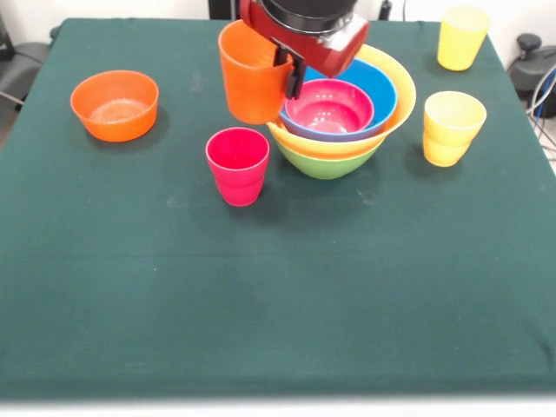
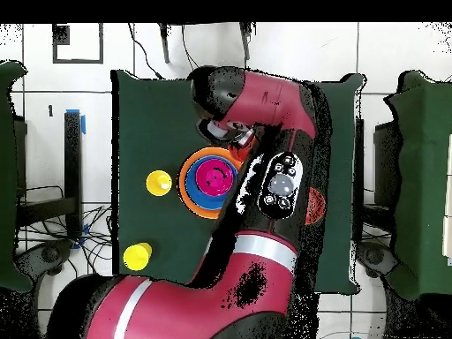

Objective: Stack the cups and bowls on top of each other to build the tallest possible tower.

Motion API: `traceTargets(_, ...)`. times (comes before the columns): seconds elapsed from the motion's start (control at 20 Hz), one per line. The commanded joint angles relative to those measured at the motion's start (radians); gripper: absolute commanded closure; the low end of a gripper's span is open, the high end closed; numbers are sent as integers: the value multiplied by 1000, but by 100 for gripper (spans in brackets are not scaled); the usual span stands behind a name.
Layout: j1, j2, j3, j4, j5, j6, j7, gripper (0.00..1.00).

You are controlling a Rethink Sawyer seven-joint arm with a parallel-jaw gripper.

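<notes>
A glossy red cup stands upright; behind it, the hand grips an orange cup aloft.

The arm reaches down from above; its end effector is clamped on the orange cup rim

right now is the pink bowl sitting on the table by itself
No, the pink bowl sits nested inside the blue bowl at the top of the tower.
</notes>
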Motion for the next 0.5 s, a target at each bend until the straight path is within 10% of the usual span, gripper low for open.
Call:
traceTargets(0.05,34,24,59,80,10,-61,199,100)
traceTargets(0.5,42,35,53,72,12,-77,215,100)
